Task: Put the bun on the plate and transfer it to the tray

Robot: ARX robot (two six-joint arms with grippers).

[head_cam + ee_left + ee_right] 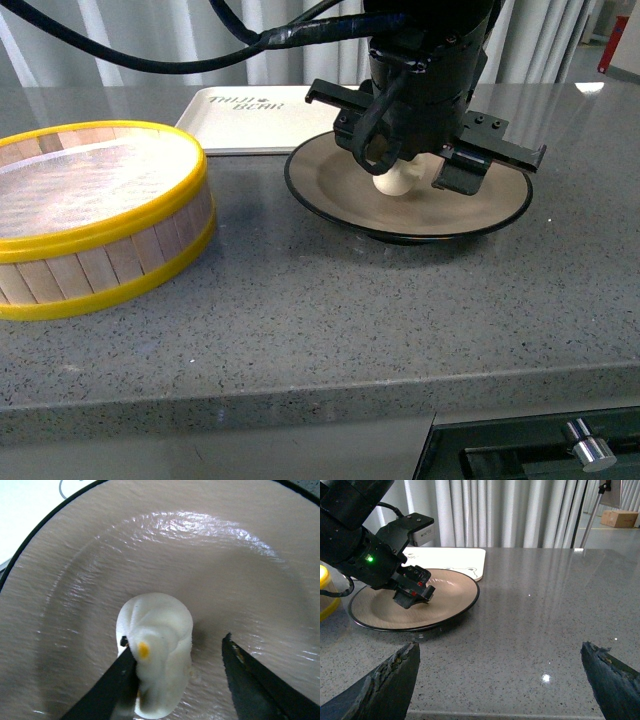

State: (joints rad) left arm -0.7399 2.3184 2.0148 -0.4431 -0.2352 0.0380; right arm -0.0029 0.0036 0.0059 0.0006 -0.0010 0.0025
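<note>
Black fingertips (112, 685) of the left gripper (177, 645) stand parted around the small cream-white pleated bun (156, 625), one touching it, on the round beige black-rimmed plate (335, 185). Sticky dough could cling and tip the bun on withdrawal. The right gripper (500, 680) gapes empty.

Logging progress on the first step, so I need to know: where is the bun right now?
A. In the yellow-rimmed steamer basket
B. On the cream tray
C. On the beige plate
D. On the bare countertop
C: the bun rests on the inside of the plate, beneath the left claw, with one finger touching it and the other apart.
</note>
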